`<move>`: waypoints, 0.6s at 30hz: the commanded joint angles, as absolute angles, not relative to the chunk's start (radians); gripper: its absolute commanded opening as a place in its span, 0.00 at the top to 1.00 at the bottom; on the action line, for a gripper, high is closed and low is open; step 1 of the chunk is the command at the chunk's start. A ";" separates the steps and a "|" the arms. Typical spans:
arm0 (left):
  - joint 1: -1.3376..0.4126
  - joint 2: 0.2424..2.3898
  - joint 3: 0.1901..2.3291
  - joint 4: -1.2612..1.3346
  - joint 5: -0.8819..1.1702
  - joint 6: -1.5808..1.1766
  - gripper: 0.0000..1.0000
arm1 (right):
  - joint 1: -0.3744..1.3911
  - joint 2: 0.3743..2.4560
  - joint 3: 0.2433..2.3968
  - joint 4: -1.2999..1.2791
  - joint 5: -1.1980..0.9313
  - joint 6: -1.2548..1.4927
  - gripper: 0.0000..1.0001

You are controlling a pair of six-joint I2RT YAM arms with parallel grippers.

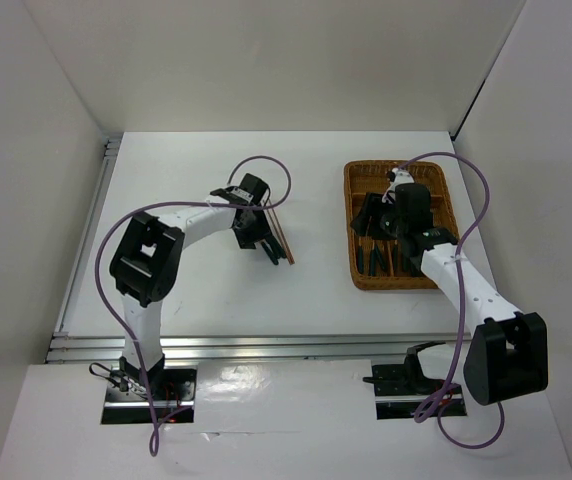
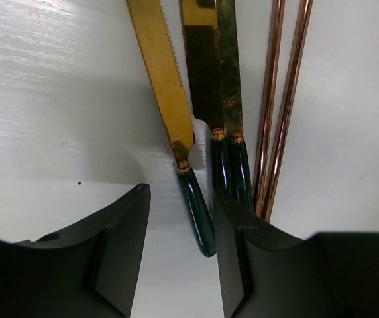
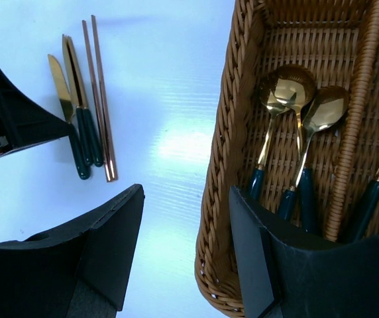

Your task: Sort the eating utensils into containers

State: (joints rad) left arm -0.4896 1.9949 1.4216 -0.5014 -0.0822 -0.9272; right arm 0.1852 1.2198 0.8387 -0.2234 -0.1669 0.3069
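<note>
Straddling a serrated gold knife (image 2: pixel 178 132), blunt jaws of the left gripper (image 2: pixel 181 195) gape.

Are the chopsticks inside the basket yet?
No, the two chopsticks lie on the white table beside the green-handled cutlery, outside the wicker tray.

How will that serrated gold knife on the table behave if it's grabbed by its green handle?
The knife looks like rigid metal, so it probably won't flex. Its glossy green handle seems slippery, so it may pivot blade-down or slip when gripped.
</note>
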 commanded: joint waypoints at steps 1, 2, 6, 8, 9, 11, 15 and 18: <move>-0.488 2.014 1.459 -0.506 -0.109 -0.995 0.44 | 0.179 1.210 0.831 -0.166 -0.195 0.318 0.38; -0.488 2.026 1.468 -0.506 -0.109 -0.996 0.46 | 0.179 1.210 0.831 -0.166 -0.195 0.318 0.38; -0.488 2.066 1.512 -0.552 -0.109 -1.005 0.50 | 0.179 1.201 0.831 -0.166 -0.184 0.318 0.38; -0.488 2.077 1.522 -0.561 -0.109 -1.005 0.51 | 0.179 1.201 0.831 -0.166 -0.184 0.318 0.38; -0.488 2.088 1.531 -0.561 -0.109 -1.014 0.51 | 0.179 1.201 0.831 -0.166 -0.184 0.318 0.38; -0.488 2.097 1.542 -0.584 -0.109 -1.014 0.53 | 0.179 1.201 0.831 -0.166 -0.184 0.318 0.38; -0.488 2.097 1.542 -0.594 -0.123 -1.025 0.56 | 0.179 1.192 0.831 -0.175 -0.184 0.318 0.38; -0.488 2.108 1.542 -0.603 -0.123 -1.034 0.61 | 0.179 1.192 0.831 -0.175 -0.184 0.318 0.38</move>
